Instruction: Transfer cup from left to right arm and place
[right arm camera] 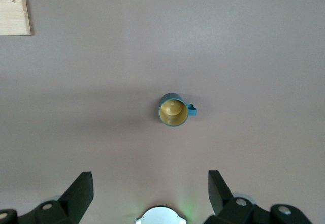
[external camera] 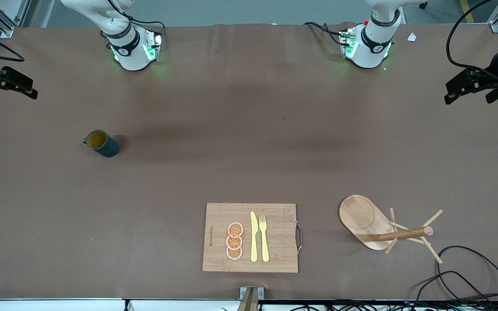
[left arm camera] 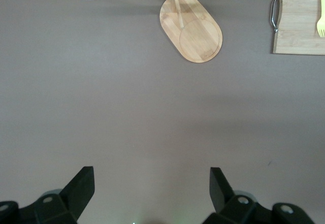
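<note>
Cup [external camera: 102, 144] upright on the desk [external camera: 249, 164] toward the right arm's end, untouched. Left gripper [left arm camera: 151, 183] and right gripper [right arm camera: 150, 186] wait aloft, fingers spread, empty; fingertips only partly visible.

The brown table [external camera: 249, 129] carries the cup [external camera: 102, 143] toward the right arm's end, a board [external camera: 275, 211] near the front camera, and beside it a wooden rack [external camera: 363, 220].
</note>
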`<state>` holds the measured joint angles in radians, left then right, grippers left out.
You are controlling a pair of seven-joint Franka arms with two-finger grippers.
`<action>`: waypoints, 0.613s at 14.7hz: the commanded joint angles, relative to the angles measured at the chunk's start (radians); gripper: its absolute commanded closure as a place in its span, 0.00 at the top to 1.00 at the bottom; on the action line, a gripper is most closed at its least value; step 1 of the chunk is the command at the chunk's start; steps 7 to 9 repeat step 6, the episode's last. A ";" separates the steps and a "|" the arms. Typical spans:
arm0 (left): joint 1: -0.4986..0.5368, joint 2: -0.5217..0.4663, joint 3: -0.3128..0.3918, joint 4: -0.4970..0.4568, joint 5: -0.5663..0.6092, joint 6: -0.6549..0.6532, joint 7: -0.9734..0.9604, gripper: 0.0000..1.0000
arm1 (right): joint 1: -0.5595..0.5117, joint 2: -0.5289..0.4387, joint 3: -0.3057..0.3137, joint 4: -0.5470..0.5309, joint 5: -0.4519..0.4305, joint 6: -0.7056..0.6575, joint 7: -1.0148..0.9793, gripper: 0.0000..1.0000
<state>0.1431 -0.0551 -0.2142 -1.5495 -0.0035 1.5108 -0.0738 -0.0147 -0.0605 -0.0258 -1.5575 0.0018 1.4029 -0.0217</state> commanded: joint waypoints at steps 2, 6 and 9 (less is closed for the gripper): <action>0.016 0.044 -0.005 0.062 -0.013 0.000 0.015 1.00 | -0.010 -0.042 0.003 -0.026 0.024 0.022 0.000 1.00; 0.004 0.047 -0.010 0.059 -0.003 -0.021 0.016 1.00 | -0.010 -0.042 0.003 -0.026 0.024 0.036 0.000 1.00; 0.004 0.047 -0.010 0.059 -0.003 -0.021 0.016 1.00 | -0.010 -0.042 0.003 -0.026 0.024 0.036 0.000 1.00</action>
